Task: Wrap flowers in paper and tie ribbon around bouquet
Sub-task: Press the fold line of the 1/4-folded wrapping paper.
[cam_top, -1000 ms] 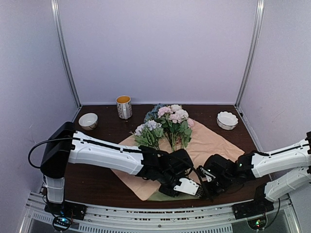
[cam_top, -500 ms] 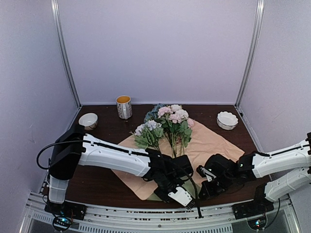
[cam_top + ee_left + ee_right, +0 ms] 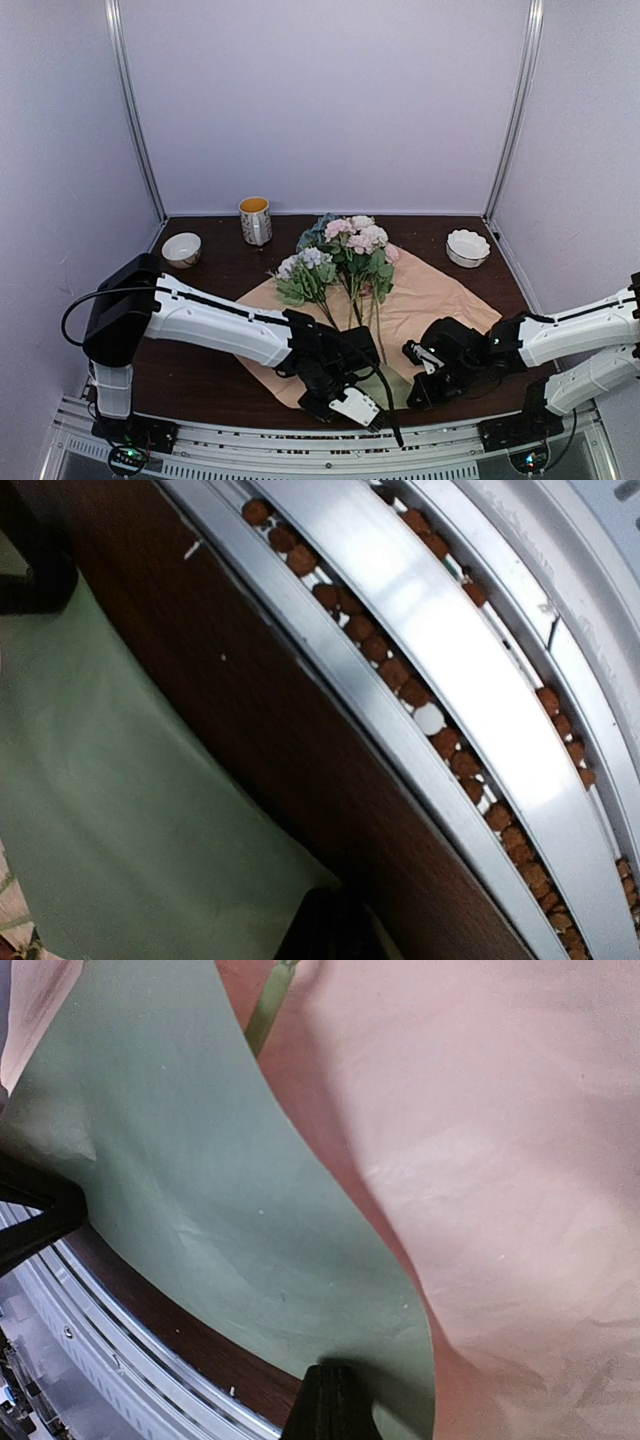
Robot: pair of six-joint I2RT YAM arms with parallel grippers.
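**Near-corner grip.** Left claw [image 3: 378,422], nearly closed, apparently presses along the folded near edge of the paper [image 3: 440,290]. Right claw [image 3: 412,396], fully closed, nips the same upturned green flap just right of it. Flowers [image 3: 345,255] lie on the paper beyond both claws.

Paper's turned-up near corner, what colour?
Sage green on the paper, best in right wrist view.

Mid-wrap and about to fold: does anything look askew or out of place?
The paper has its near corner curled over, sage face up, at the front of the table, pinched by the right gripper. The flowers lie spread, not bunched.
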